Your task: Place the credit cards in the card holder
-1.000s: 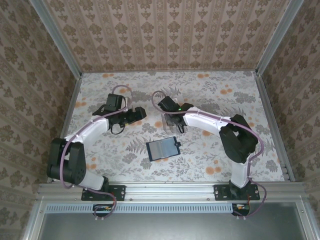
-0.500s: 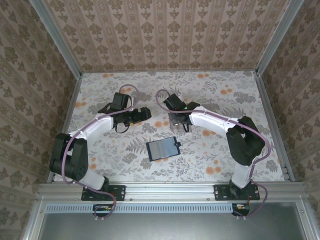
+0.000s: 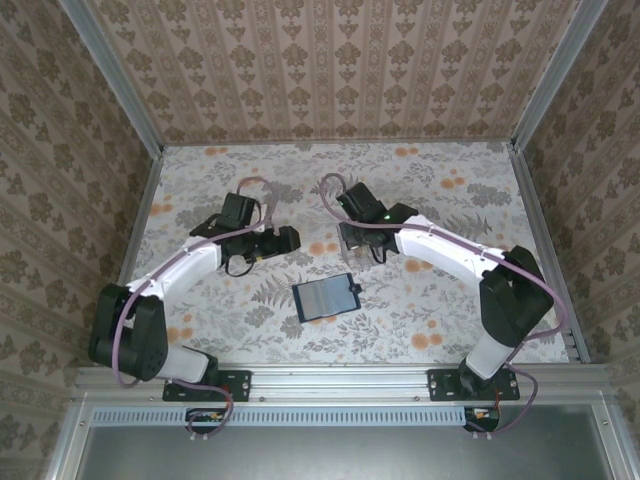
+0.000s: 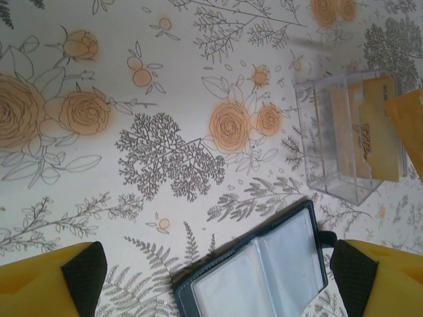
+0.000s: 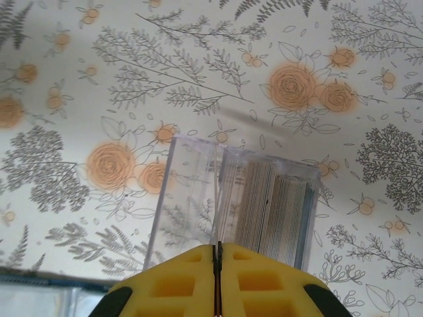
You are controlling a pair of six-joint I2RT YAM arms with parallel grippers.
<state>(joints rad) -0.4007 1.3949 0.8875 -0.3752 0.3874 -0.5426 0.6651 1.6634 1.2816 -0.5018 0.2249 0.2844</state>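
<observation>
The dark navy card holder (image 3: 326, 297) lies open on the floral table, its clear pockets facing up (image 4: 264, 277). Just beyond it stands a clear slotted rack (image 5: 264, 198) with a stack of credit cards (image 5: 274, 211) on edge. My right gripper (image 5: 217, 247) hangs over the rack, shut on one thin card (image 5: 216, 211) seen edge-on. In the left wrist view an orange-tan card (image 4: 373, 132) stands in the rack (image 4: 330, 132), and another orange card (image 4: 410, 122) shows at the frame's right edge. My left gripper (image 4: 218, 277) is open above the holder, nothing between its fingers (image 4: 82, 271).
Patterned walls and metal rails (image 3: 540, 230) close in the table on three sides. Both arms meet near the table's middle, left gripper (image 3: 285, 240) and right gripper (image 3: 358, 240) a short way apart. Bare tabletop (image 3: 450, 190) lies to the right and rear.
The right gripper's jaws have closed on a card at the rack. Both grippers have shifted slightly, the right one upward; the card holder has stayed put.
</observation>
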